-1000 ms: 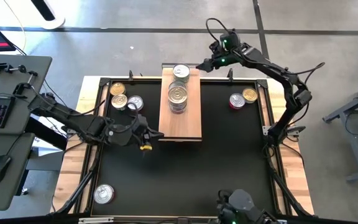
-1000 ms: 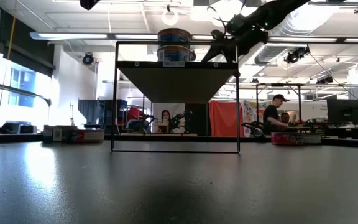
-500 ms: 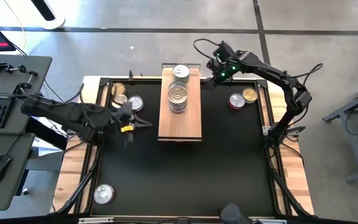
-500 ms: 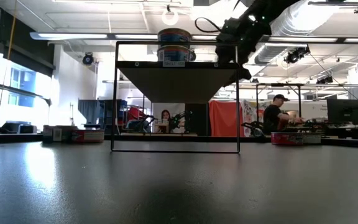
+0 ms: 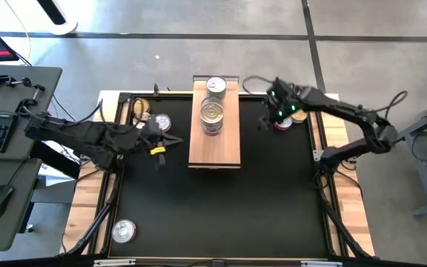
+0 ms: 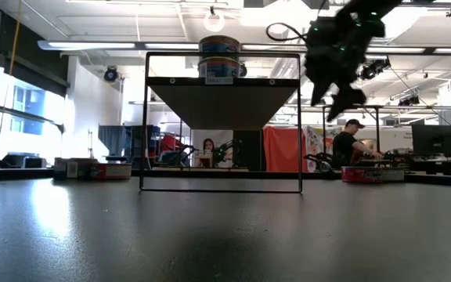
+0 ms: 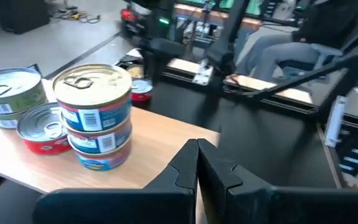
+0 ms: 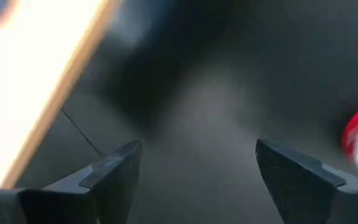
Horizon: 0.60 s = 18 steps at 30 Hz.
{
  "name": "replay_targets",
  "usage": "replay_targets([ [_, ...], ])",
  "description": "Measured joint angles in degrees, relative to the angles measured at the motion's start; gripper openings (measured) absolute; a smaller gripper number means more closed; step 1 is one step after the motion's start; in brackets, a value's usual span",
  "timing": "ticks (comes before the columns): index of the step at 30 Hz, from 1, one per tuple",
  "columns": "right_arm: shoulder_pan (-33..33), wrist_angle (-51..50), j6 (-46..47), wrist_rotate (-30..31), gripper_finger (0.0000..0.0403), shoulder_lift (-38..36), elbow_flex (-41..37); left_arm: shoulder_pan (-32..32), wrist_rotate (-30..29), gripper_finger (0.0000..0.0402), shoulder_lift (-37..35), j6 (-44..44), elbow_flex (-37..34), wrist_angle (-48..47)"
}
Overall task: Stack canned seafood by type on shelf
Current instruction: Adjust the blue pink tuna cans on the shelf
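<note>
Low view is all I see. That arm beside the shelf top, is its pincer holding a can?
Observer: No. The right pincer is open and empty, above the black mat.
Operator: Any cans near it?
Observer: Two cans by the mat's right edge; one has a red side.
Operator: And the other pincer?
Observer: The left pincer is shut on nothing, left of the shelf.

My rig's in a robotics lab, concrete floor [image 5: 161, 59], exposed ceiling ducts [image 6: 366, 31], a keyboard desk [image 5: 6, 148] alongside, a person [image 6: 343, 149] at far benches.
</note>
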Motion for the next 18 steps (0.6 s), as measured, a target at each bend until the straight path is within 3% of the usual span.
replay_targets([
  [6, 5.66, 8.3, 6.59, -0.14, 0.0305, -7.0, -12.65, 4.31, 5.57, 0.0, 3.65, -0.85, -0.02, 12.64],
  [13, 9.37, 18.21, 4.34, 1.99, 0.0305, -12.21, -15.2, 9.73, 6.4, 0.0, 4.88, 7.66, -0.02, 33.35],
  [18, 10.87, 24.61, 1.61, 4.8, 0.0305, -12.53, -15.2, 15.51, 4.49, 0.0, 4.88, -0.48, 0.0, 33.25],
])
